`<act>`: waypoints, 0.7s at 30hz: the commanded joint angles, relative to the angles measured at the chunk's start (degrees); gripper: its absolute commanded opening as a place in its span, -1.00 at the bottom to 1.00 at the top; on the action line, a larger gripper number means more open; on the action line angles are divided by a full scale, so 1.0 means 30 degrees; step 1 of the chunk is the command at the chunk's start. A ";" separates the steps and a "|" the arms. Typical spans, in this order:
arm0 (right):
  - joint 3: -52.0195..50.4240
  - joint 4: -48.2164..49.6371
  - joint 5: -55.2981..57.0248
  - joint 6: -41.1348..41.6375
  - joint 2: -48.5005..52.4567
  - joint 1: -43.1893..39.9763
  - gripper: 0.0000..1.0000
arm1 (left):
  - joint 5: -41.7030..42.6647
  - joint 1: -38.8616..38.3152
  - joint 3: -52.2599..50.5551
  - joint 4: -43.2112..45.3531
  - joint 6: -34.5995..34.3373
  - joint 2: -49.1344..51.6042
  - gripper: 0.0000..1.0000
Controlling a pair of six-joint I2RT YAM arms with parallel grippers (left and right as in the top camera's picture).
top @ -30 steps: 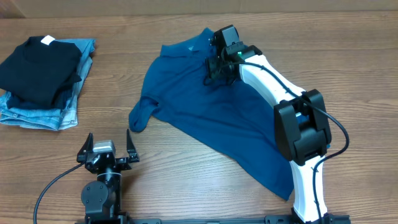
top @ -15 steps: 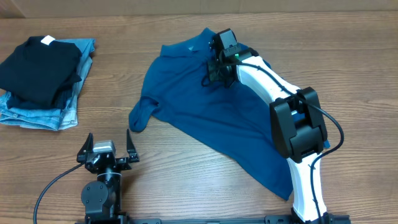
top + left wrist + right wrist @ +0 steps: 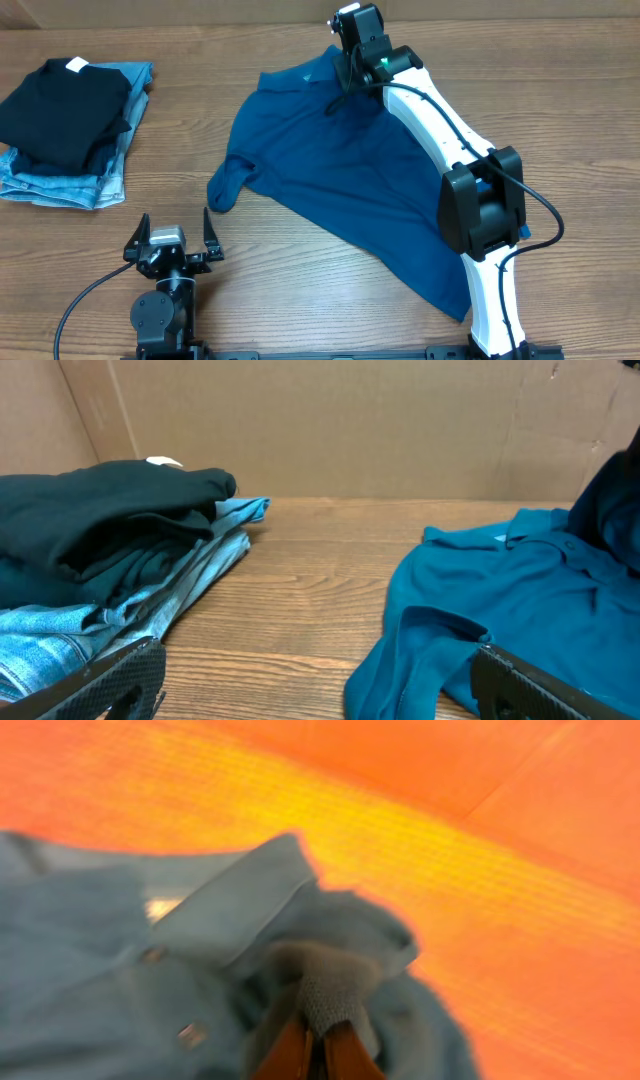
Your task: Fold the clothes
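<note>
The shirt (image 3: 340,190) lies mostly flat across the middle and right of the table (image 3: 300,300), set at a slant: its collar is at the far end and its hem runs toward the near right, where it passes under the base of the right arm. One short sleeve (image 3: 225,185) sticks out on the left side, crumpled and partly folded on itself. The right gripper (image 3: 347,78) is at the far edge of the shirt, just by the collar, with its jaws clenched on a pinch of the teal fabric. In the blurred, orange-tinted right wrist view a bunched tuft of cloth sits squeezed between the two fingers (image 3: 292,1055), with the collar flap and a couple of buttons to the left of it. In the overhead view a dark loop of that gripper's cable hangs over the shirt's chest. The left gripper (image 3: 172,232) is near the front edge of the table, left of centre, with its jaws spread wide and nothing between them. It is well apart from the shirt, whose sleeve is the closest part. Its wrist view looks along the wood, with the shirt on the right. At the far left a folded black garment (image 3: 60,110) with a white tag (image 3: 76,66) is stacked on folded jeans (image 3: 110,170), well apart from the shirt.
</note>
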 commanded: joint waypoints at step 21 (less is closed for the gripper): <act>0.0532 1.1089 -0.3155 -0.1996 0.3169 -0.3759 -0.92 | -0.0197 -0.0109 -0.0080 0.0080 -0.0182 -0.0168 1.00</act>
